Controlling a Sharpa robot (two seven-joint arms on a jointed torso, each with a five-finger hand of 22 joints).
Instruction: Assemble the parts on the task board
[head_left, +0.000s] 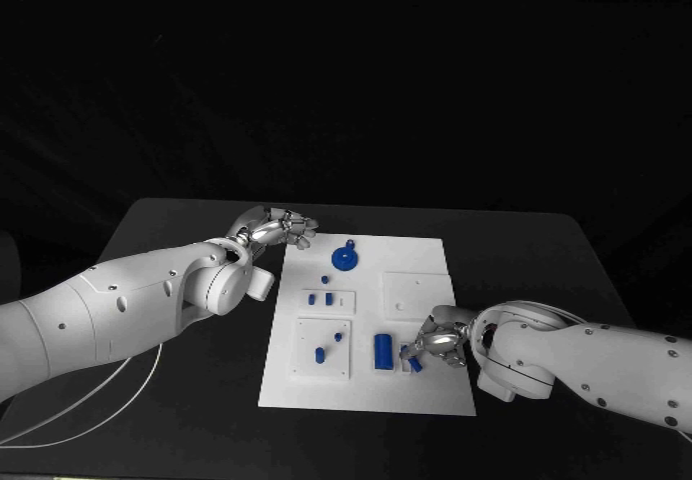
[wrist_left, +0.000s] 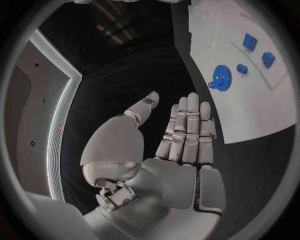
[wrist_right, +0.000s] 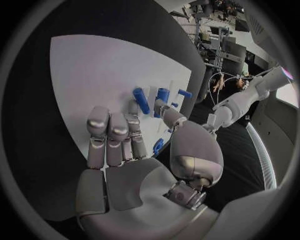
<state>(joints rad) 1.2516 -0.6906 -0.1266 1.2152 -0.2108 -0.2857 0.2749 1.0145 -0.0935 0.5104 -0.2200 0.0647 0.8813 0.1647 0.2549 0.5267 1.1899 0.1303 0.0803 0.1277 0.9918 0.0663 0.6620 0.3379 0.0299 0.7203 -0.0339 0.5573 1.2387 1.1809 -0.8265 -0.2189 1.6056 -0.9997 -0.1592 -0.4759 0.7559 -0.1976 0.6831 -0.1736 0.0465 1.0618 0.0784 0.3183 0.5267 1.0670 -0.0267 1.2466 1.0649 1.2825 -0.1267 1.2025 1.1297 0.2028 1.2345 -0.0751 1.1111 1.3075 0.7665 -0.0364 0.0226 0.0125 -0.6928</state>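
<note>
Right hand (head_left: 440, 345) at the task board (head_left: 418, 395) near edge, fingers (wrist_right: 111, 131) loosely apart, holding nothing, just beside a blue cylinder (head_left: 384, 351) (small blue part (head_left: 414, 364) under the palm). Blue gear (head_left: 346, 259) further back. Left hand (head_left: 274, 230) off the far-left corner over the worktop (head_left: 188, 225), fingers straight, empty.

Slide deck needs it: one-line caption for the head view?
Left silver hand hovers open beside the white task board near the blue gear-shaped part; right silver hand works at small blue parts.

blue gear (head_left: 346, 258) lying flat at board's (head_left: 418, 268) far end
</note>
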